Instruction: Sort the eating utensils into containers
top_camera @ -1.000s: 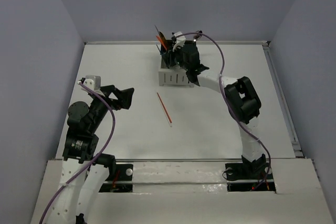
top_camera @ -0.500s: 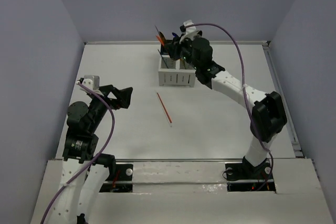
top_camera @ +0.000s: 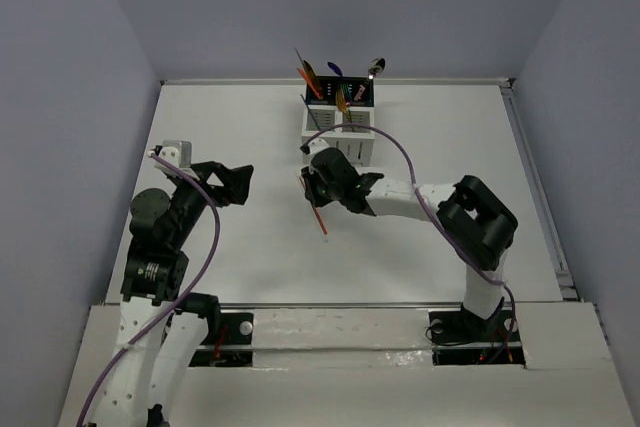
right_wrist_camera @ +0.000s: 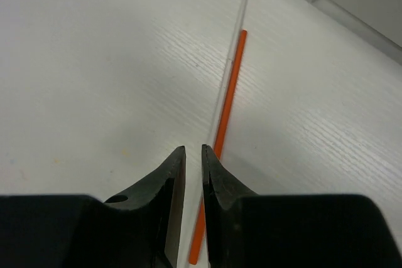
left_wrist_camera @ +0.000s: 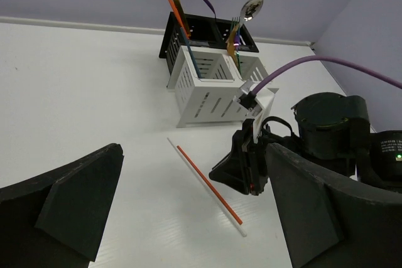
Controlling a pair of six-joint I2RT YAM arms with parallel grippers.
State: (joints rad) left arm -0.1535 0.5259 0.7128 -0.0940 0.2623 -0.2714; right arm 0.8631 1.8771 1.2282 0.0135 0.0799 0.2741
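- While the right gripper [right_wrist_camera: 193, 153] hangs low over the table, its jaws stand almost together with only a thin slit between them. Whether they have pinched anything, I cannot tell.
- Right under those fingertips lie the chopsticks [right_wrist_camera: 230, 86], one orange-red and one pale. They lie side by side, running from the bottom centre of the wrist view up toward the upper right. The orange one shows through the slit.
- Out from there, in the overhead view, the pair lies flat on the table [top_camera: 220, 127] near the centre of the frame. It sits just below the caddy [top_camera: 340, 150] and apart from it.
- Up at the top centre, the caddy is well stocked with standing utensils [left_wrist_camera: 250, 8]. Silver, purple-blue, gold and orange ends poke up out of the compartments.
- Over on the left of the frame, the left gripper [top_camera: 240, 180] is spread wide with nothing in it, well apart from the action.
- By my reading, nearly everything is sorted. This pair looks like the only cutlery outside the caddy. What's left is to grip it, lift it and drop it into a compartment.
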